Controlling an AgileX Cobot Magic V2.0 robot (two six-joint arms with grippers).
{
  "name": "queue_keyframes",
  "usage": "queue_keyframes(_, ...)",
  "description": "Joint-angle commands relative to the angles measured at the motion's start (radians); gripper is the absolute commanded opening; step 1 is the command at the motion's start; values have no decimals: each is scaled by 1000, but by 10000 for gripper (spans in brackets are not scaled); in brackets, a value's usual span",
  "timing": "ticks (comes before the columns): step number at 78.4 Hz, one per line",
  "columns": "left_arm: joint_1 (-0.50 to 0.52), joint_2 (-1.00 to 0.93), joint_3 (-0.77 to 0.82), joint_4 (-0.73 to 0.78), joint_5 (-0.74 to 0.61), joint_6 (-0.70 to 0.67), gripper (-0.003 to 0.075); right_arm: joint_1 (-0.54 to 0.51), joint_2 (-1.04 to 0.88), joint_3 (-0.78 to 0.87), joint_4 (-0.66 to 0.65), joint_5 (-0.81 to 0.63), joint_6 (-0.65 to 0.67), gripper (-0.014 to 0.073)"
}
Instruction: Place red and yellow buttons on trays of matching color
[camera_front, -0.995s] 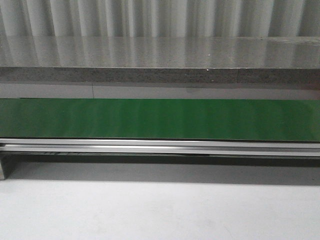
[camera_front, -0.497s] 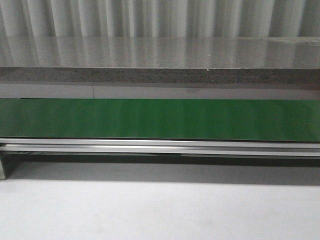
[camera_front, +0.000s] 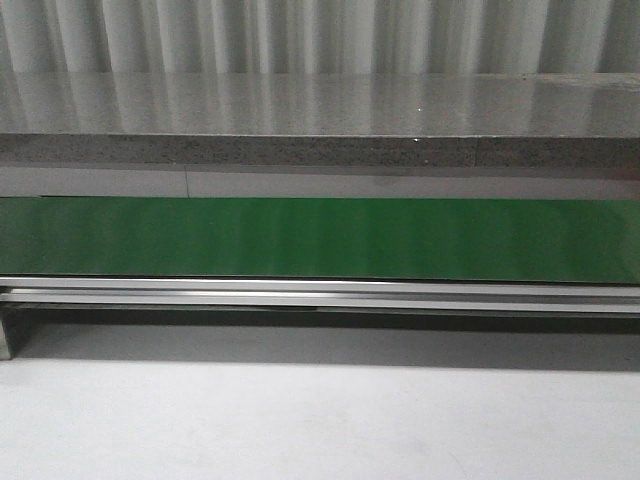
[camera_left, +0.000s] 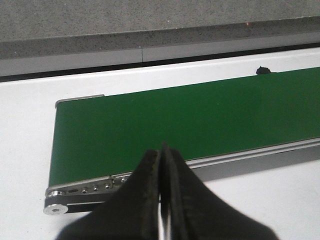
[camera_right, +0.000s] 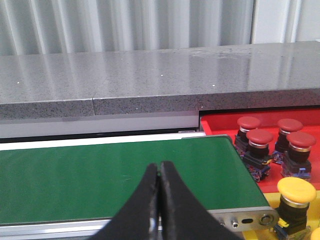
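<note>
The right gripper (camera_right: 159, 172) hangs clenched above the green conveyor belt (camera_right: 115, 177), its two dark fingers pressed flat against each other with nothing between them. Just past the belt's end, where a silver roller housing (camera_right: 247, 219) caps the frame, sits the red tray (camera_right: 220, 125), holding four red buttons (camera_right: 260, 137): each has a glossy, domed mushroom cap on a black cylindrical body, and blue fittings show at the base of some. They stand upright in a tight cluster, close to the belt's end. Nearer the camera than the red tray, also beside the belt's end, is the yellow tray (camera_right: 267, 200), where one yellow button (camera_right: 296, 191) of the same mushroom shape stands upright on a black body; the edge of a second yellow cap peeks in at the frame's corner, too cropped to describe further. The left gripper (camera_left: 161, 155) is likewise shut tight and empty, its dark fingers meeting in a thin seam over the belt's opposite end, where a silver end bracket with a row of small holes (camera_left: 85, 190) closes off the frame. The belt rests on a white tabletop (camera_left: 25, 130), and behind it runs a speckled grey stone ledge (camera_right: 125, 75) backed by pale corrugated panelling (camera_right: 125, 25). In the front view the belt spans the whole width on its aluminium rail (camera_front: 320, 293), and neither arm appears there.
</note>
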Motion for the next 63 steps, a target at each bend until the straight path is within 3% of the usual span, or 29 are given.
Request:
queue_keyframes(1,-5,4,-27,-12,-73,-1,-20,-6,-17,-20,-1,-87,1,-66)
queue_keyframes(47,-5,-42,-13,-12,-87,-1,-20,-6,-17,-20,-1,-87,1,-66)
queue_keyframes(63,42,-148,201,86,-478,-62,-20,-6,-17,-20,-1,-87,1,-66)
